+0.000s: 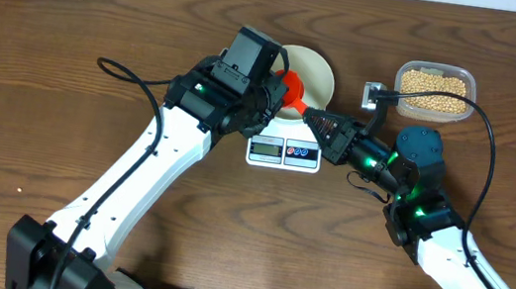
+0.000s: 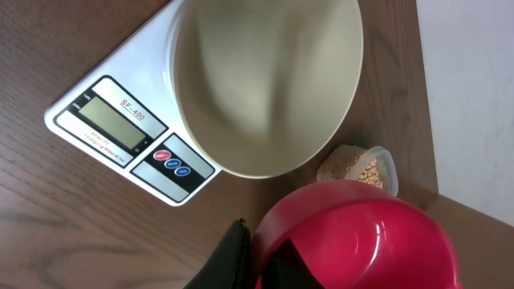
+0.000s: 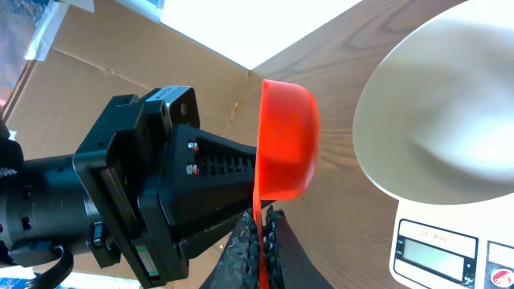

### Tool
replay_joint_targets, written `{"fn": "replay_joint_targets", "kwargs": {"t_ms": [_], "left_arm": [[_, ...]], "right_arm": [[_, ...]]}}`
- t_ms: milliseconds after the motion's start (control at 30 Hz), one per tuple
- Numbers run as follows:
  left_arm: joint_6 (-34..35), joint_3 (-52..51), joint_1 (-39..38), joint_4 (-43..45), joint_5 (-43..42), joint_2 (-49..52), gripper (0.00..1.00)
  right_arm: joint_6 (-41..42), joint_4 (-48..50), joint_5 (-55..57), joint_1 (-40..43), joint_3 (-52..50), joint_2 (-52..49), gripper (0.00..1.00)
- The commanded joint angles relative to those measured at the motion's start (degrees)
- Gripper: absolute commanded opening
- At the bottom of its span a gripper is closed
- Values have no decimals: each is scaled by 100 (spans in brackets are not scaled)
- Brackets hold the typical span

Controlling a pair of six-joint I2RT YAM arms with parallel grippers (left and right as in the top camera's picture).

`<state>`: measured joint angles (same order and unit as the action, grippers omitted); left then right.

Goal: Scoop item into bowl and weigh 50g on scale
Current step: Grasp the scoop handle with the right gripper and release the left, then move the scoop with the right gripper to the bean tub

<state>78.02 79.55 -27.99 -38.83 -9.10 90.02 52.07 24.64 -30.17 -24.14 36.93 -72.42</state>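
Around the middle of the wooden table (image 1: 65,89):

- Scale (image 1: 284,152): flat, white, set square to the robot, with its grey display and round buttons facing the near edge. The digits are too small to read.
- Right gripper (image 3: 261,234): by the bowl's near-right rim, reaching in from the right. Its jaws are pinched tight on the thin handle of the red scoop (image 3: 287,136).
- Red scoop: raised over the near-left rim of the bowl and tipped on its side. The open mouth faces the left gripper and the rounded back faces the bowl.
- Left gripper (image 1: 273,91): comes in from the left, against the scoop's cup. It is closed narrow, with one finger (image 2: 233,258) outside the cup wall and a dark form inside, so it appears to nip the rim.
- Bowl (image 2: 321,136): round and white, resting on the scale's platform behind the display. Its inside is smooth and plain.
- Clear tub (image 1: 437,66): at the far right, well apart from the scale.
- Beans (image 1: 434,93): small, round and tan-yellow, lying in the clear tub.
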Motion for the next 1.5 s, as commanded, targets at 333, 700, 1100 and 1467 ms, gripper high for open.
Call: {"fn": "replay_joint_targets", "kwargs": {"t_ms": [333, 700, 1100, 1467], "left_arm": [[-26, 39, 0, -101, 146, 24, 64], [-1674, 39, 4, -109, 931, 24, 66], [-5036, 39, 4, -133, 1130, 22, 66], [-5574, 39, 4, -173, 1040, 22, 66]], "right_arm": [[-181, -24, 133, 24, 109, 9, 1], [-610, -393, 101, 328, 109, 9, 1], [-1263, -1187, -321, 861, 308, 9, 1], [-2457, -3512, -365, 1217, 1766, 9, 1]]}}
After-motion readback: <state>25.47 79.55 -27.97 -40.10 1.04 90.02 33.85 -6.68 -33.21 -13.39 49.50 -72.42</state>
